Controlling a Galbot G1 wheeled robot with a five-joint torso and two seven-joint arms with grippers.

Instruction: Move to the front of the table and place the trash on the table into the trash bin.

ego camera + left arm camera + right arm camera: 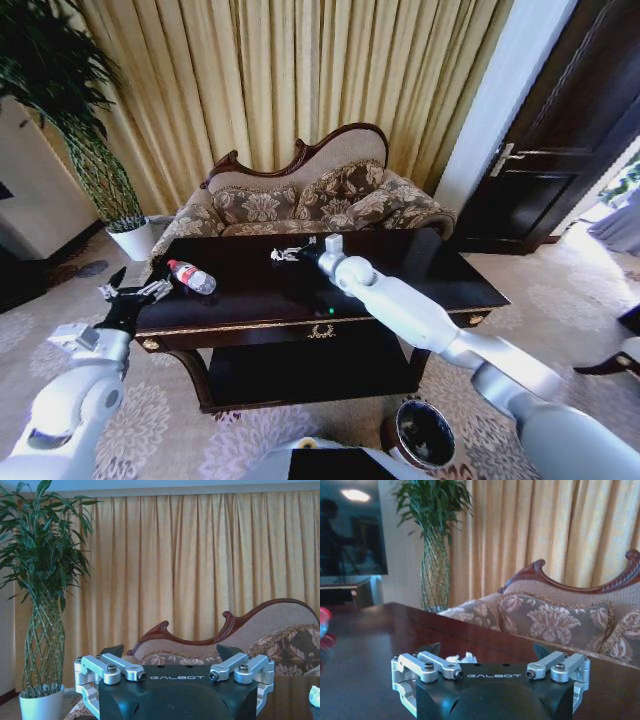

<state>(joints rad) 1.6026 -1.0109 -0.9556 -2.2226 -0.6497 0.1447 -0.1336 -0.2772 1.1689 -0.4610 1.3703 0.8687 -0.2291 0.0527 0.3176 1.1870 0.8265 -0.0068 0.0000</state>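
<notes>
Gold curtains (pixel 300 70) hang behind a floral sofa (pixel 310 200), and the table (pixel 400 290), dark and glossy, stands in front of it on patterned carpet.

Out over the far middle of the tabletop in the head view, the right gripper (pixel 283 255) has its fingers spread apart with nothing between them. A white crumpled scrap (pixel 461 657) lies on the wood right at its fingertips, at about 12 o'clock from the gripper body in the right wrist view; whether the fingers touch it I cannot tell. The right arm runs back from there toward 4 o'clock across the table's front edge.

From that gripper, the bottle (pixel 191 277) lies on its side toward 9 o'clock, near the table's left end, clear with a red label and red cap. Its red blur shows at the edge of the right wrist view.

The left gripper (pixel 133 293) hovers just off the left end of the table, jaws wide open and holding nothing, with the bottle close by at about 2 o'clock from it. In the left wrist view the same white scrap (pixel 314 696) sits on the tabletop at the frame's edge.

The trash bin (pixel 424 435) stands on the carpet in front of the table, at about 5 o'clock from the gold emblem (pixel 321 331). A potted plant (pixel 95 150) in a white pot stands beyond the table's left end.
</notes>
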